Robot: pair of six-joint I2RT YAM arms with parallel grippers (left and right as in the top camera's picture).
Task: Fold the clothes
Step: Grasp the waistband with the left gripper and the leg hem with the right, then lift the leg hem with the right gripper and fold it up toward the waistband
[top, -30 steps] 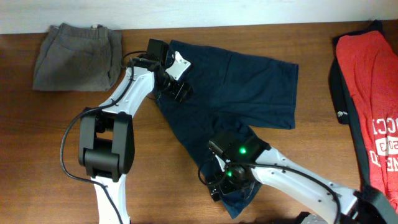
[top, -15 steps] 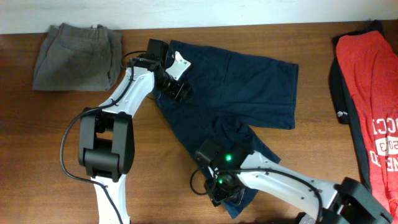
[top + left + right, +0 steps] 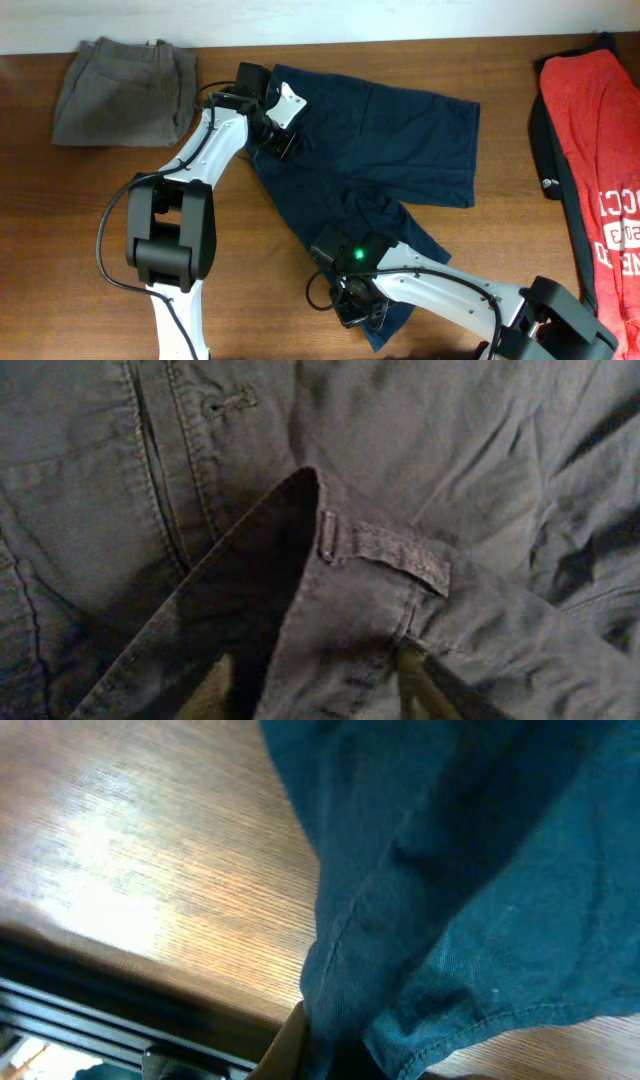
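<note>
1. The brown wooden tabletop point(image 3: 80, 220) carries all the things.
2. The navy shorts point(image 3: 400, 140) lie spread in the middle. The waistband is at the far left, one leg points right, and the other leg points to the near edge.
3. A red T-shirt point(image 3: 590, 130) lies at the right edge, well apart from them.
4. Grey-olive shorts point(image 3: 125, 88) lie in the far left corner.
5. The right claw point(image 3: 362, 310) is at the near leg's end. It is clenched on the hem, and the cloth rises from the wood into it.
6. The left claw point(image 3: 283, 143) is at the waistband. It is closing on a raised fold there, beside a belt loop point(image 3: 385, 550).
</note>
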